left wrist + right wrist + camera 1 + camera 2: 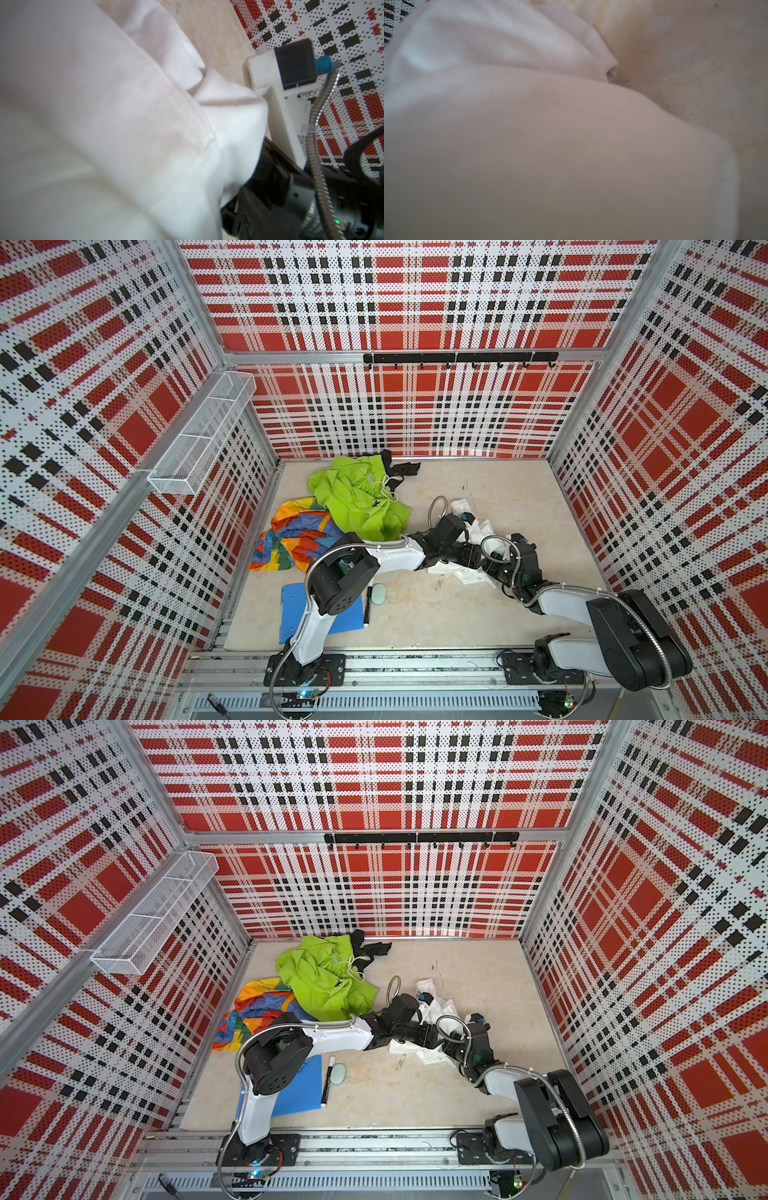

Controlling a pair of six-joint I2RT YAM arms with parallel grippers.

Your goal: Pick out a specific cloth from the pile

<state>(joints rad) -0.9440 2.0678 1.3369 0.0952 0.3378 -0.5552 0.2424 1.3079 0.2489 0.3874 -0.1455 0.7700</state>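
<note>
Right claw [493, 567] clamps tight, apparently on a fold of the cloth [482, 531], which lies clear of the pile [328, 510].
Left claw [473, 558] reaches into the same white garment, likely to steady it; fabric hides its jaws, so its width cannot be told. Both work on a scuffed beige tabletop [532, 497] boxed in by red, black and white plaid walls [415, 302].
</note>
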